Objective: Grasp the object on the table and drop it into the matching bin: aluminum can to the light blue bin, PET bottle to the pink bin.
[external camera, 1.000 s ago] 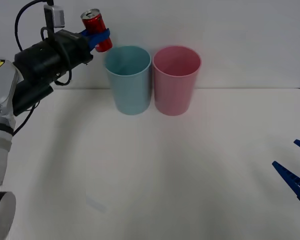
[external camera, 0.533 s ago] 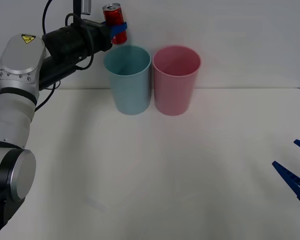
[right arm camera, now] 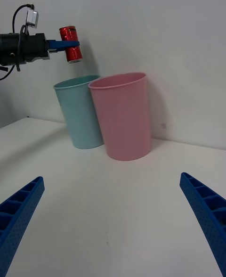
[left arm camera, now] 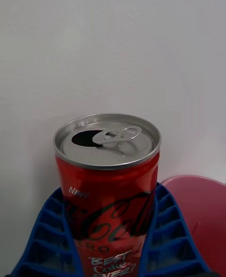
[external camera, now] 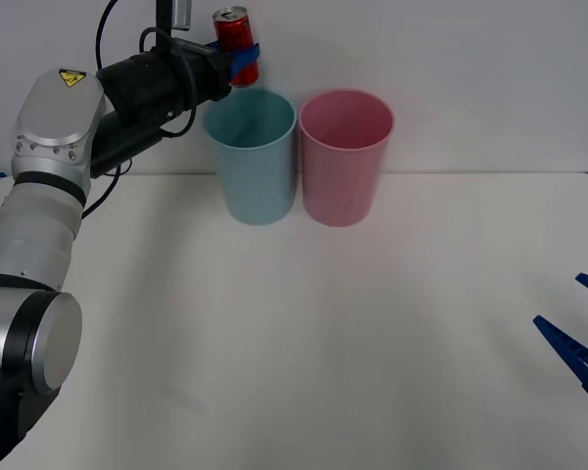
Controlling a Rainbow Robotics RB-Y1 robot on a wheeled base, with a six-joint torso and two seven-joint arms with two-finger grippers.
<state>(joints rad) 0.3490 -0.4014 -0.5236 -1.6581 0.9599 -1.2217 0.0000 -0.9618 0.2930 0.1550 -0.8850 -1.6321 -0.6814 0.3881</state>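
My left gripper (external camera: 240, 57) is starting to open around the red aluminum can (external camera: 233, 29), holding it upright in the air just above the left part of the light blue bin's (external camera: 251, 157) rim. The left wrist view shows the can (left arm camera: 107, 187) close up, silver lid open, between blue fingers (left arm camera: 42, 230), with the pink bin's (left arm camera: 197, 211) rim behind. The right wrist view shows the can (right arm camera: 70, 44) above the light blue bin (right arm camera: 77, 112), beside the pink bin (right arm camera: 122, 114). The pink bin (external camera: 345, 157) touches the blue one's right side. My right gripper (external camera: 578, 338) rests open at the table's (external camera: 304, 333) right edge.
Both bins stand at the far edge of the white table against a plain pale wall. The left arm's black forearm (external camera: 147, 93) and cables reach in from the left above the table. A wide stretch of bare table lies in front of the bins.
The left arm has carried the can rightward, from left of the blue bin to above its rim. The right gripper has stayed put.
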